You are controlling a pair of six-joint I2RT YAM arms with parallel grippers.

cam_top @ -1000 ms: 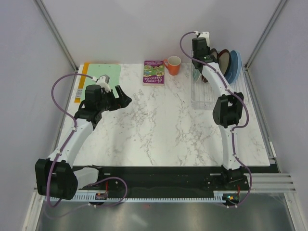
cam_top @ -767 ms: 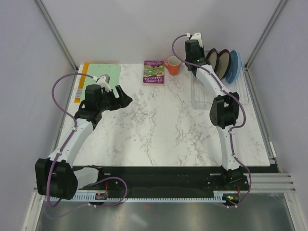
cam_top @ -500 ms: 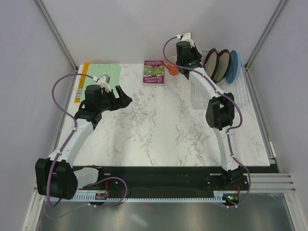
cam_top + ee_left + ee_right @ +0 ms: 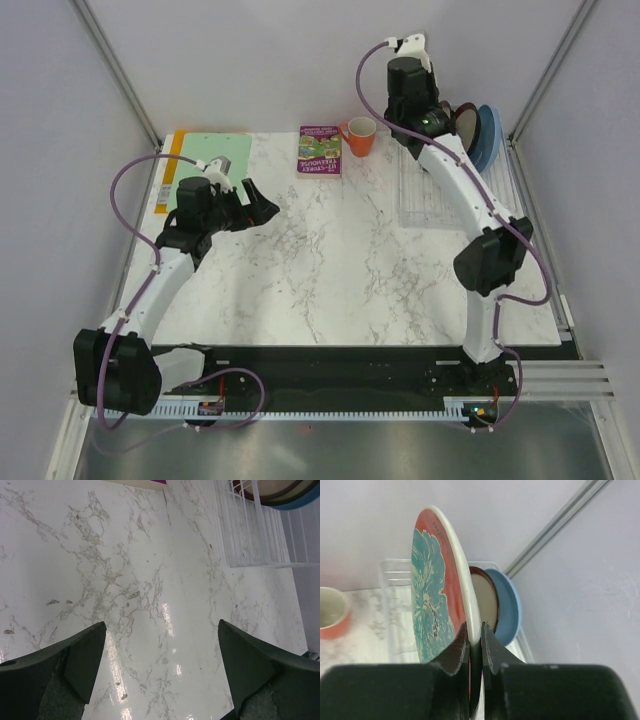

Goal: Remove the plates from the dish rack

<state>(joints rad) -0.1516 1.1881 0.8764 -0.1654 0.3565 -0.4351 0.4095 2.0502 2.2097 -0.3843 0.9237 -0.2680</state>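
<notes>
Standing on the glossy marbled desk (image 4: 330, 250), the clear wire dish rack (image 4: 420, 200) holds the round cream-centred plate (image 4: 485, 602) and the blue plate (image 4: 509, 607) upright. The right gripper (image 4: 475, 632) pinches the rim of the teal-flowered plate (image 4: 435, 610) beside them; the left gripper (image 4: 161, 630) gapes wide, empty.

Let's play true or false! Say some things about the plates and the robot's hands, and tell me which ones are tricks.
1. The right gripper is pinching the flowery plate by its rim. True.
2. The left gripper is holding the orange mug. False: it is open and empty above the marble table.
3. The blue plate lies flat on the table. False: it stands on edge in the dish rack, behind the dark-rimmed plate.
4. The orange mug stands next to a purple book. True.
</notes>
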